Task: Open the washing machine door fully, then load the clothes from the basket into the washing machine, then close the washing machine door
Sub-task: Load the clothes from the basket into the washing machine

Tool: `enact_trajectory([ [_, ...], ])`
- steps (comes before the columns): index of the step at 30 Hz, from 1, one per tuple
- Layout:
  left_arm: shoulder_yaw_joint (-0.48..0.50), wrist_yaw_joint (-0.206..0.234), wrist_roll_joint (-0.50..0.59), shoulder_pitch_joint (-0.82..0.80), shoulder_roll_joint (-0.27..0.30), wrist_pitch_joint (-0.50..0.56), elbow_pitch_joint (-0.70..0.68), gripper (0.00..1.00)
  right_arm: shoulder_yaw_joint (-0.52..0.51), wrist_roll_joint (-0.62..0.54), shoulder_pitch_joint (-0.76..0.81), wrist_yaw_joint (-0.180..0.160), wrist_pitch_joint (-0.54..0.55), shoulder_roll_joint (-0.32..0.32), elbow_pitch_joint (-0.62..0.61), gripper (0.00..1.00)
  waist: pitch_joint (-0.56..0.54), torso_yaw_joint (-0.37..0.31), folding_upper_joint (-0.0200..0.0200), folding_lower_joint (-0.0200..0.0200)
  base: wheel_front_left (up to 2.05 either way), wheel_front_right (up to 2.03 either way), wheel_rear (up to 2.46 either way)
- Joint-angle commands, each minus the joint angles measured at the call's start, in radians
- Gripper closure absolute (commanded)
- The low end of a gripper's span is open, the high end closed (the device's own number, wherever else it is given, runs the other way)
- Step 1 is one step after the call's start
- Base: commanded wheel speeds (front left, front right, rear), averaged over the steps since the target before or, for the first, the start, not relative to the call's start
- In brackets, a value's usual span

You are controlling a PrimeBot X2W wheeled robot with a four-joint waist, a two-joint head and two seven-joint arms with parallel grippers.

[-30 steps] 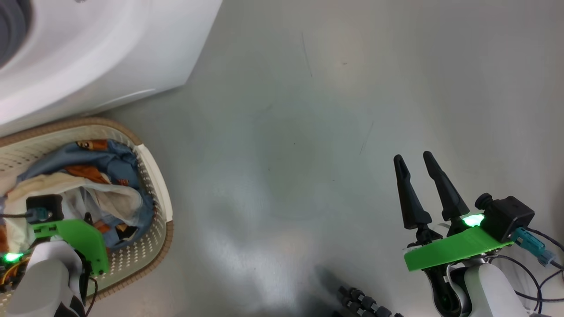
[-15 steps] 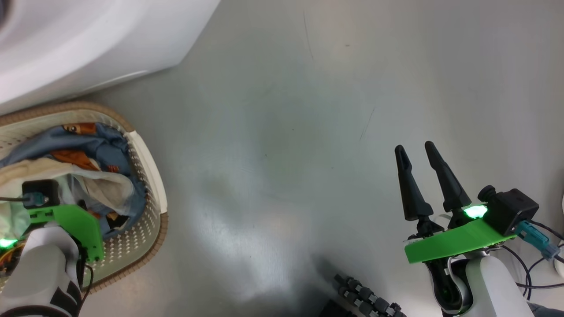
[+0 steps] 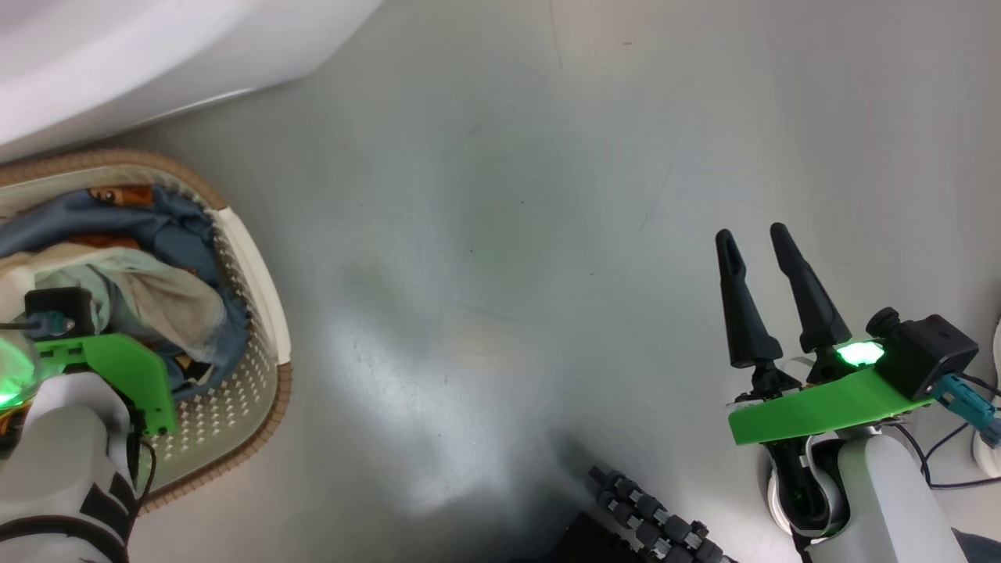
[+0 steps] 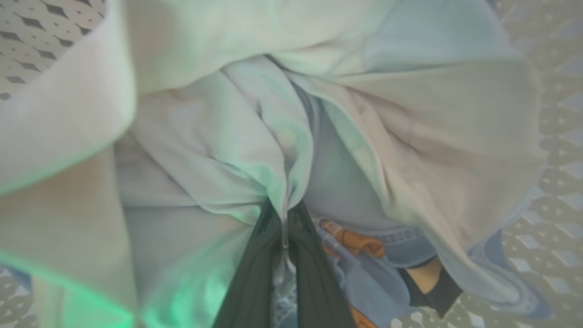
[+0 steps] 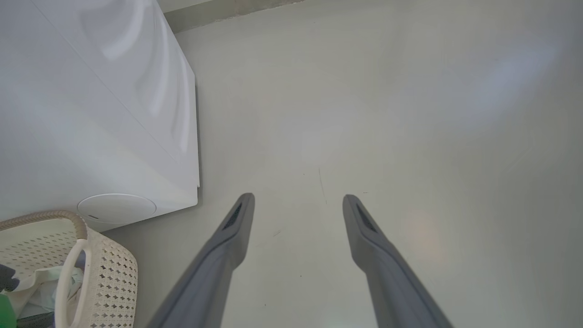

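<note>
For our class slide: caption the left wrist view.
The left gripper pinches a fold of clothes in the basket.

1. I see the basket [image 3: 262, 289] on the floor [image 3: 508, 234], just beside the washing machine [image 3: 156, 47], with the clothes [image 3: 117, 227] heaped inside.
2. My left arm [image 3: 62, 438] hangs over the clothes.
3. My right gripper [image 3: 751, 233] hovers above the floor, fingers [image 3: 743, 313] apart.

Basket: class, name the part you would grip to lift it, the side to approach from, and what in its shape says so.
Probably the white side handle, taken from above on the robot's right. It arches off the perforated wall of the basket, leaving a gap for a finger. The washer stands behind, clothes fill the middle, and the open right tool is nearest that side.
</note>
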Motion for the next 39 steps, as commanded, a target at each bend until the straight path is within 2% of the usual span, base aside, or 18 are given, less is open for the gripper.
enact_trajectory([
  [1, 0.014, 0.006, 0.000, 0.018, 0.017, -0.010, 0.000, 1.00, 0.009, -0.009, 0.018, 0.002, -0.012, -0.011, -0.018, 0.00, 0.000, 0.006, -0.0001, 0.0000, 0.00, 0.00, 0.00],
  [10, 0.018, 0.008, -0.029, 0.040, -0.023, -0.104, -0.005, 1.00, -0.004, -0.028, 0.009, 0.002, -0.012, -0.011, -0.015, 0.00, -0.053, 0.060, -0.0001, 0.0000, 0.00, 0.00, 0.00],
  [16, 0.029, 0.003, -0.054, 0.098, -0.060, -0.143, -0.076, 1.00, -0.025, -0.053, 0.018, 0.002, -0.012, -0.011, -0.015, 0.00, -0.121, 0.113, -0.0001, 0.0000, 0.00, 0.00, 0.00],
  [26, 0.076, 0.008, -0.073, 0.364, -0.118, -0.145, -0.445, 1.00, -0.051, -0.081, 0.065, 0.002, -0.012, -0.049, -0.013, 0.00, -0.306, 0.214, -0.0001, 0.0000, 0.00, 0.00, 0.00],
  [39, 0.115, -0.010, -0.096, 0.629, -0.163, -0.146, -0.694, 1.00, -0.058, -0.094, 0.170, 0.002, -0.012, -0.078, 0.001, 0.00, -0.525, 0.296, -0.0001, 0.0000, 0.00, 0.00, 0.00],
])
